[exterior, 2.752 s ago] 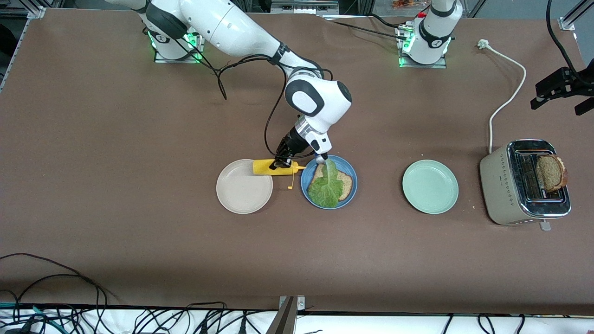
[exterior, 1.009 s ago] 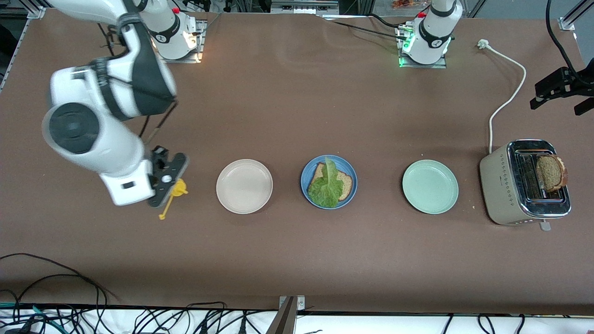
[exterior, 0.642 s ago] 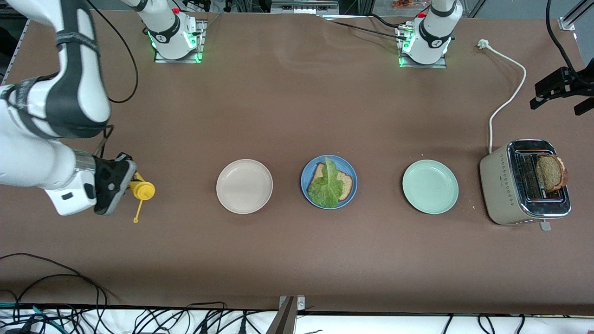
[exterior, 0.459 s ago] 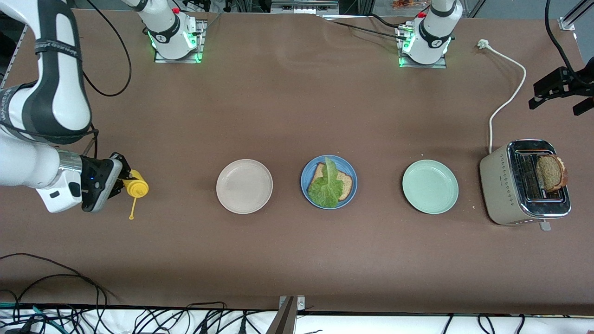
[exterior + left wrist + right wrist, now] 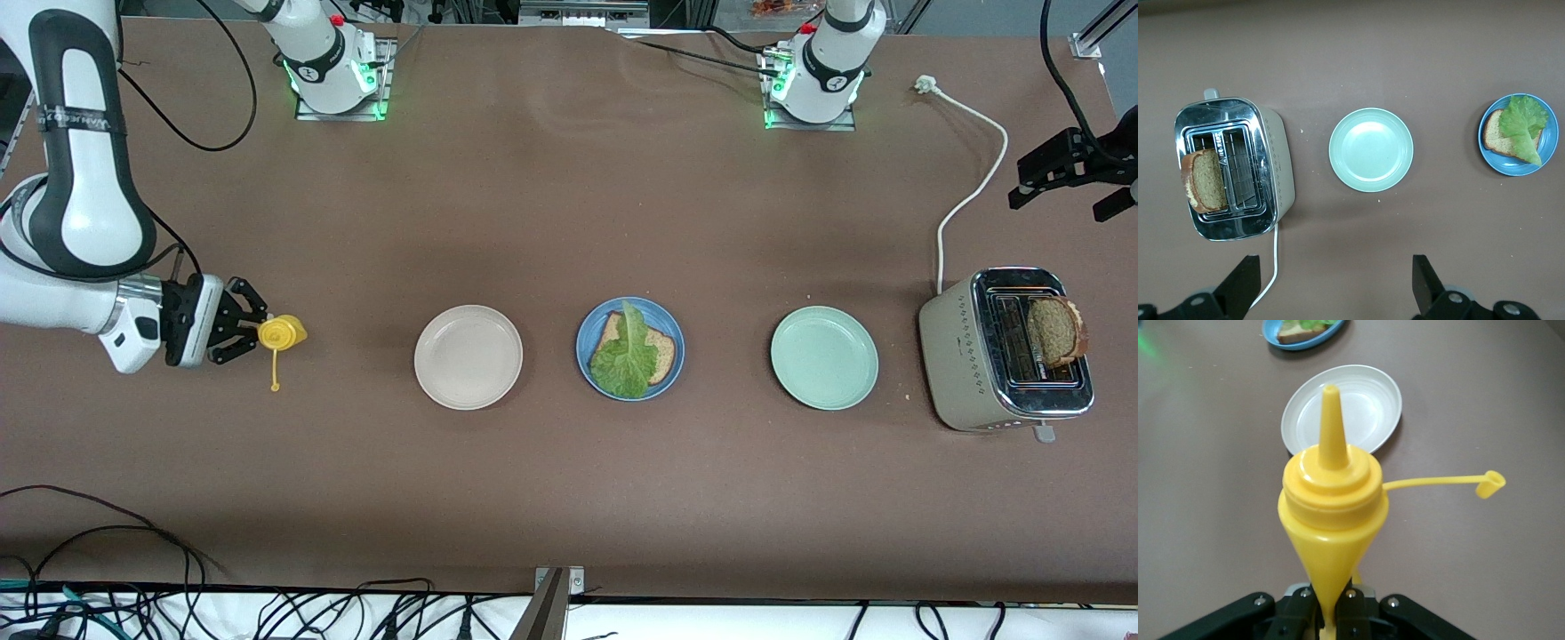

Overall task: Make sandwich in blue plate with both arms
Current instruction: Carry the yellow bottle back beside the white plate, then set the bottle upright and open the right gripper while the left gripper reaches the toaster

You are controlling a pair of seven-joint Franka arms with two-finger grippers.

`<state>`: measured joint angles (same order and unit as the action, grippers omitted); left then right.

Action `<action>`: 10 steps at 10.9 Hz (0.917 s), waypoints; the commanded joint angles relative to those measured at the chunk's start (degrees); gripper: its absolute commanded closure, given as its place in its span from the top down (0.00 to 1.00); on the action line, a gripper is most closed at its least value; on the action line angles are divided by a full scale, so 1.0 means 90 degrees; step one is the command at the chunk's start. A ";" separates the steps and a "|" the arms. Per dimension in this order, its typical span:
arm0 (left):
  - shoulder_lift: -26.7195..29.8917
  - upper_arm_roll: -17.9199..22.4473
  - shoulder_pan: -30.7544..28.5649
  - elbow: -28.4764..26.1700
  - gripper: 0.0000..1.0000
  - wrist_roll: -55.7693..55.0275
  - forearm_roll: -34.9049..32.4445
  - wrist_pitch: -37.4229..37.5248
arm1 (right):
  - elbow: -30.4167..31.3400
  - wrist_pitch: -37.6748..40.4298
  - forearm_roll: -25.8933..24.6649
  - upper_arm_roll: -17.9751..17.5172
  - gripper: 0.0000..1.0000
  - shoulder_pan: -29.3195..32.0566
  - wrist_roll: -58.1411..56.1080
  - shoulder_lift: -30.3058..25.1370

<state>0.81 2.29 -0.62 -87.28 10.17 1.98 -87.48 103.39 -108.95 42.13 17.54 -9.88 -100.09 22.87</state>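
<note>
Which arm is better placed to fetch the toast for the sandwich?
Left. Its open pincer hovers near the toaster holding the bread slice; the right pincer grips the yellow bottle at the table's other end.

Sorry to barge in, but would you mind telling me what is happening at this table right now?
A sandwich is half built. The blue plate holds one bread slice with a lettuce leaf on it. The right gripper is shut on a yellow mustard bottle at the right arm's end of the table, beside the white plate. The second slice sits in the toaster. The left gripper hangs open above the table near it.
</note>
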 commanded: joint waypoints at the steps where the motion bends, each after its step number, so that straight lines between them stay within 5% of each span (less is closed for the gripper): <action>1: -0.0002 -0.0020 0.0010 0.0137 1.00 0.0002 0.0238 0.0100 | 0.0981 -0.0083 0.0962 0.0529 0.00 -0.0035 -0.2164 -0.0169; 6: -0.0263 0.0009 -0.0019 0.0137 1.00 0.0148 0.0179 0.0100 | 0.1334 0.0833 0.2134 0.1331 0.00 -0.0005 -0.4628 0.0719; 10: -0.0821 0.0096 -0.0379 0.0137 1.00 0.0149 0.0102 -0.0036 | 0.1315 0.1148 0.2457 0.1488 0.00 0.0044 -0.5373 0.1139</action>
<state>-3.34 2.61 -2.08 -87.35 10.50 2.98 -87.42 115.53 -101.03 61.47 30.23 -9.70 -145.03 31.57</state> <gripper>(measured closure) 0.000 0.921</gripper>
